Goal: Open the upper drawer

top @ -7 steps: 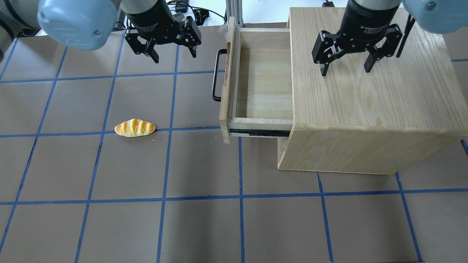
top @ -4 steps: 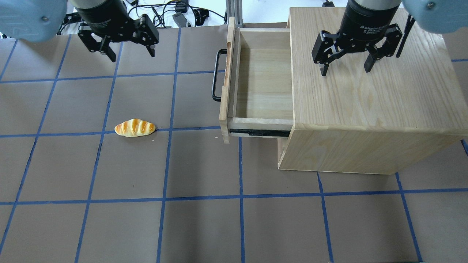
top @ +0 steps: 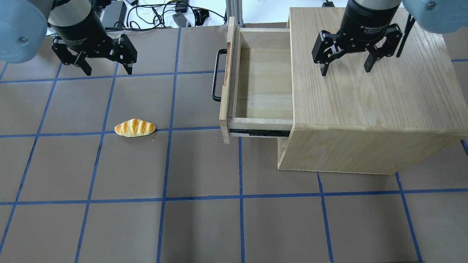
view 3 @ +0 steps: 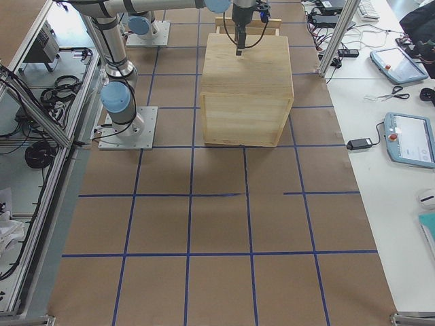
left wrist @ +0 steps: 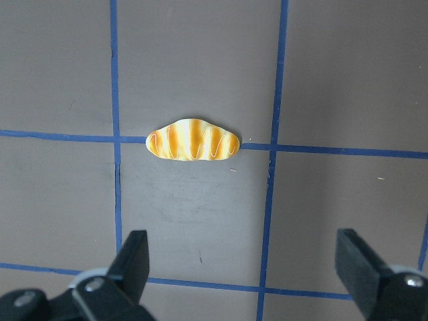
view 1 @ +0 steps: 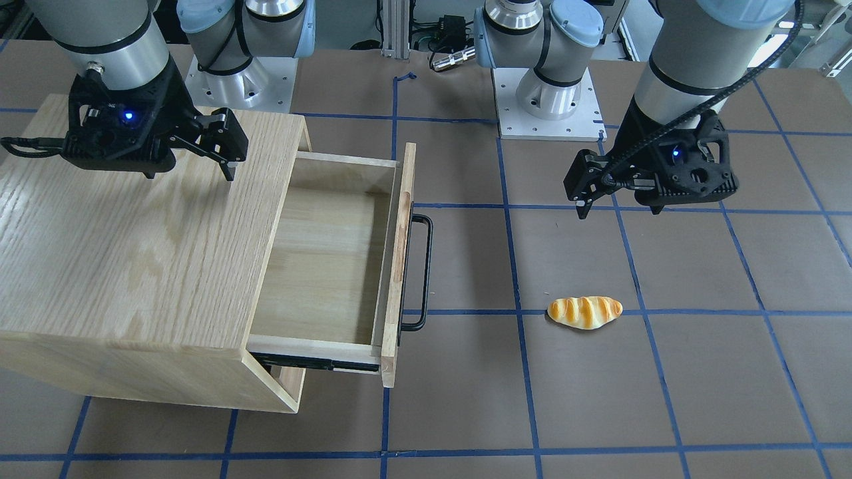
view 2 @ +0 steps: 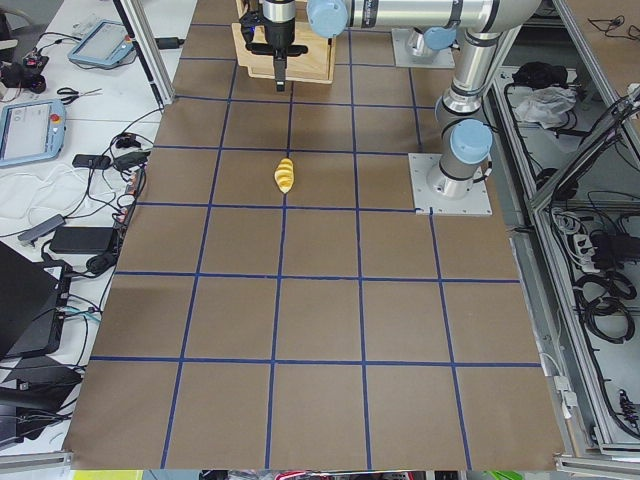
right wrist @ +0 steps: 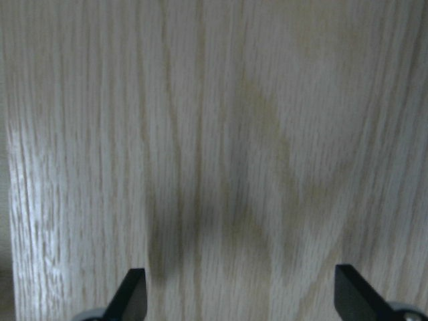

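Upper drawer [top: 263, 84] out; left end effector [top: 108, 70] far off, right end effector [top: 345, 70] near, both spread.

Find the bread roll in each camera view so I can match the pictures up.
Front-facing: bread roll right of centre, on the table.
Overhead: roll left of centre.
Exterior left: roll upper middle.
Exterior right: not visible.
Left wrist: roll centre.
Right wrist: not in it, only wood grain.
Landmark: the blue tape line it lies on, running to the open upper drawer.
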### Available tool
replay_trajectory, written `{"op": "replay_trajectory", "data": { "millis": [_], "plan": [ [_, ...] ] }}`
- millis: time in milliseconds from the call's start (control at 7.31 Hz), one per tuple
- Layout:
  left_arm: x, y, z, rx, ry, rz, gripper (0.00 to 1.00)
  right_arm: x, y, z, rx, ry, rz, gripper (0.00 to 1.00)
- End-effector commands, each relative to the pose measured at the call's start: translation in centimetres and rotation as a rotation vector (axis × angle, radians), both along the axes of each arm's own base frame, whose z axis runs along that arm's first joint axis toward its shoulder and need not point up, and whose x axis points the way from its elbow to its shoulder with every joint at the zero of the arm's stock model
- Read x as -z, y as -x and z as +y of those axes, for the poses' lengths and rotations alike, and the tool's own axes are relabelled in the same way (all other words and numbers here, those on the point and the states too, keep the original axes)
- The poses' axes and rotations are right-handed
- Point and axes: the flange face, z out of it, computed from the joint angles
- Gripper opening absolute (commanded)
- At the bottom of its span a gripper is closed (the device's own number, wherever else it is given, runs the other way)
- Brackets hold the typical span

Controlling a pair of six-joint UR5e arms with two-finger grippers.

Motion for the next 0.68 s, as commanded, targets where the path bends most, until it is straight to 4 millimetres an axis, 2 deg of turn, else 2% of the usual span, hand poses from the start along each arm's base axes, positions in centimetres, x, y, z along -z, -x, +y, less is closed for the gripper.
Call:
{"op": "replay_trajectory", "data": {
  "millis": [0, 547],
  "plan": [
    [-0.93, 0.10, 0.79, 0.002, 0.013, 0.018, 1.00, 0.07, 0.00, 0.01, 0.001, -0.001, 0.000, 1.00],
    [-0.27, 0.48, 1.27, 0.005, -0.009, 0.048, 1.00, 0.07, 0.00, 0.01, 0.000, -0.002, 0.000, 1.00]
  ]
}}
